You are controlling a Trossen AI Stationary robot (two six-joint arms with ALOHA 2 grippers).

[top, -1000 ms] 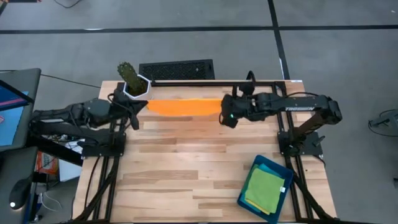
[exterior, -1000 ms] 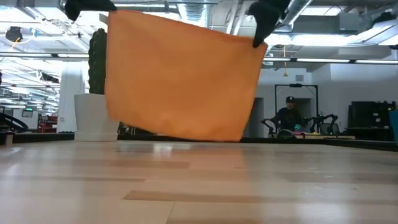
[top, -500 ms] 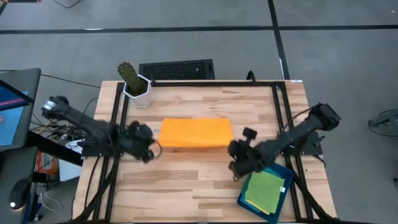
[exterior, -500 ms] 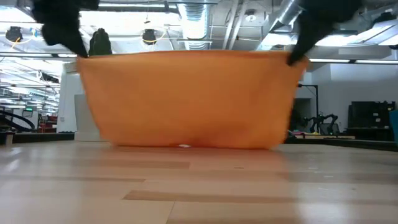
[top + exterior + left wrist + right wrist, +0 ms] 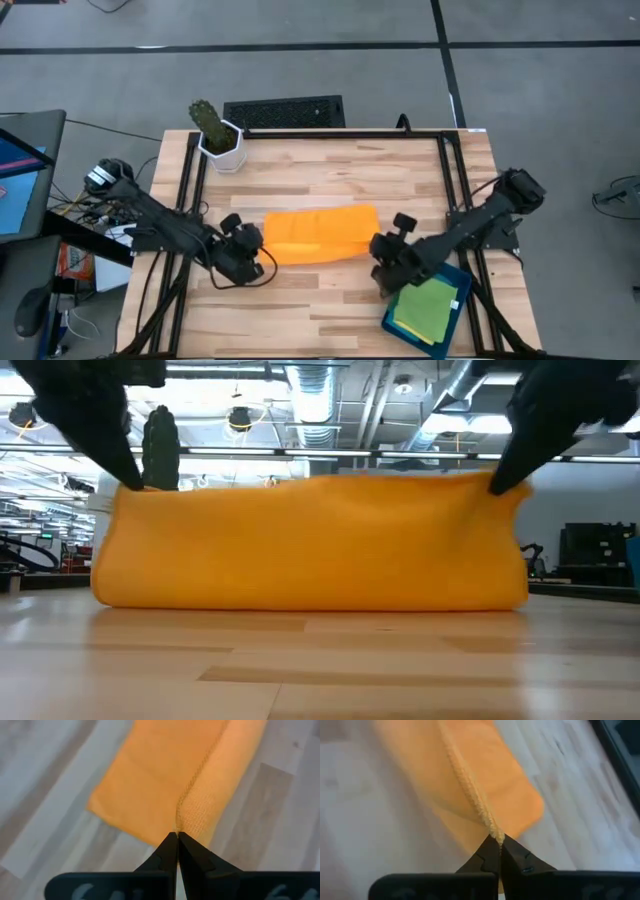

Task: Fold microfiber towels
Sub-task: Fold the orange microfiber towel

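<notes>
Orange towel (image 5: 318, 233) lies doubled mid-tabletop (image 5: 330, 180), one long edge pinched at both ends. Left gripper (image 5: 252, 252) jaws clamped tight on its left corner; right gripper (image 5: 383, 258) jaws likewise on right corner. Low view: arm bodies cut off at the top, towel blocks most of the room behind. Teal tray (image 5: 398, 318) at near-right corner holds green towel (image 5: 428, 304) on yellow towel (image 5: 404, 324); anything beneath is hidden.

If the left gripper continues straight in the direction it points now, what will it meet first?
The orange towel. The left gripper is shut on the towel's edge, and in its wrist view the cloth lies directly ahead of the fingers, so it would push into the folded towel. Beyond that is probably only table.
</notes>
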